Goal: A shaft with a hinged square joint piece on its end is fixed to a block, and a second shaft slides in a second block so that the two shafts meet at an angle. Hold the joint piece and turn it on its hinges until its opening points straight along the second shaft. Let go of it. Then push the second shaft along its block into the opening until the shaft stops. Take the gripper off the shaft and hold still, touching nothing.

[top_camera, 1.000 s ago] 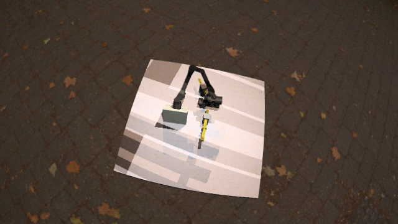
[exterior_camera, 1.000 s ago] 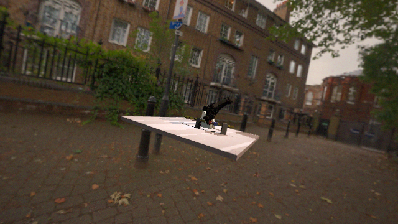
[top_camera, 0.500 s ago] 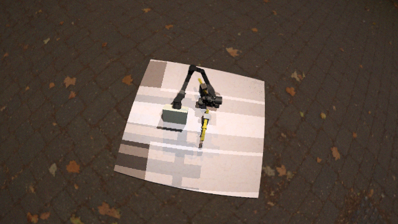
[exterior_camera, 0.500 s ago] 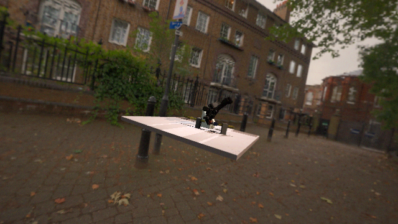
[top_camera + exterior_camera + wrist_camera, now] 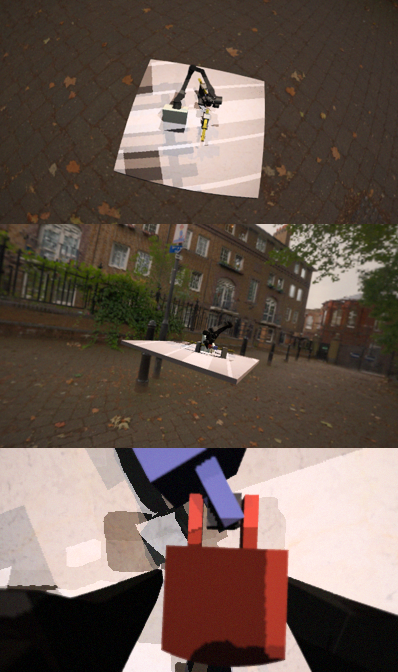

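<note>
The red square joint piece [image 5: 225,603] fills the middle of the wrist view, its two prongs pointing up the frame around a blue hinge part [image 5: 220,493]. It shows as a red spot [image 5: 210,346] in the exterior view. My gripper [image 5: 216,577] is open, with one dark finger on each side of the joint piece; whether a finger still touches it I cannot tell. The first shaft [image 5: 199,81] [image 5: 231,350] is yellow, on the blue part's side. The second shaft [image 5: 203,135] [image 5: 189,341], also yellow, is on the other side. The joint's opening is visible in the wrist view.
Two dark blocks [image 5: 198,347] [image 5: 224,353] stand on either side of the joint. The arm's base box [image 5: 175,116] stands left of the shafts in the top view. All stand on a pale table [image 5: 236,162] [image 5: 217,367] crossed by bands of light and shadow.
</note>
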Controlling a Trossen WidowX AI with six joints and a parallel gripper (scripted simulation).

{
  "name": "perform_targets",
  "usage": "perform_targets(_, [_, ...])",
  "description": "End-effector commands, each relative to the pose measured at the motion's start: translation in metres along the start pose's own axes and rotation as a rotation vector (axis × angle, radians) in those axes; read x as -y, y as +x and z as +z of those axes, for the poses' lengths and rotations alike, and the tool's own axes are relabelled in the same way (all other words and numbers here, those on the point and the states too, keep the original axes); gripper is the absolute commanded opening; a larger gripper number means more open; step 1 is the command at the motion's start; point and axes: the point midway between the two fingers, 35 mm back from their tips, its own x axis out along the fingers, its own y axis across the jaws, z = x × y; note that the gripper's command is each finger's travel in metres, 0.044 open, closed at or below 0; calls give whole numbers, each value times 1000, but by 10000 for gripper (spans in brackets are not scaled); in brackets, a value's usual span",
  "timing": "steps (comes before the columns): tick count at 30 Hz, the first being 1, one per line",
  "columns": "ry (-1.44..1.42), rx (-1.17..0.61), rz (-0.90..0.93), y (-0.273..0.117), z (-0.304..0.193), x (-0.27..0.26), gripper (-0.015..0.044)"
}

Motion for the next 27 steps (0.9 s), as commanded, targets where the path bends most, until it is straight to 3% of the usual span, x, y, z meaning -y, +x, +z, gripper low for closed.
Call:
perform_targets(1, [0, 0, 0, 0, 0, 0, 440])
perform_targets(12, [1, -22, 3, 0, 0, 0, 440])
perform_targets(27, [13, -462, 12, -26, 10, 0, 440])
